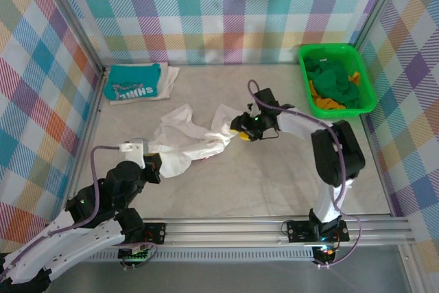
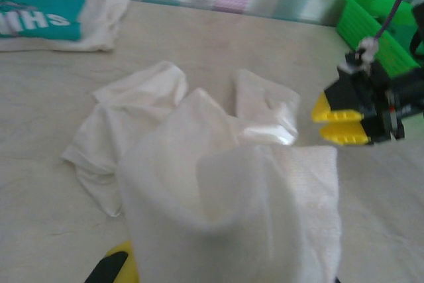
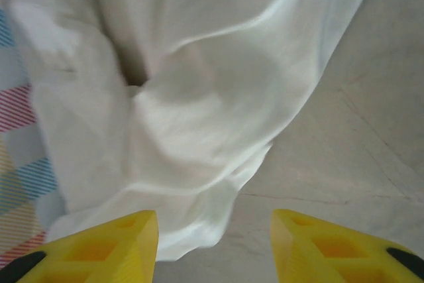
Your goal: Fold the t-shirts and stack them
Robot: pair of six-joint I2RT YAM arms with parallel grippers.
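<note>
One white tee [image 1: 185, 143], pinched by the left fingers [image 2: 119, 264], one teal tee [image 1: 134, 81]; right fingers [image 3: 99, 246] parted.

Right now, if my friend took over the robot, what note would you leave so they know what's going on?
Left gripper: shut on the near end of the white t-shirt.
Right gripper: open at the shirt's other end, holding nothing.
White t-shirt: crumpled between the two grippers, not folded.
Teal t-shirt: folded in the back left corner, lying on a white cloth.
Green basket: back right, with green and yellow cloth inside.
Done: the teal one is folded.
Left: spread and fold the white t-shirt, then stack it with the teal one.
</note>
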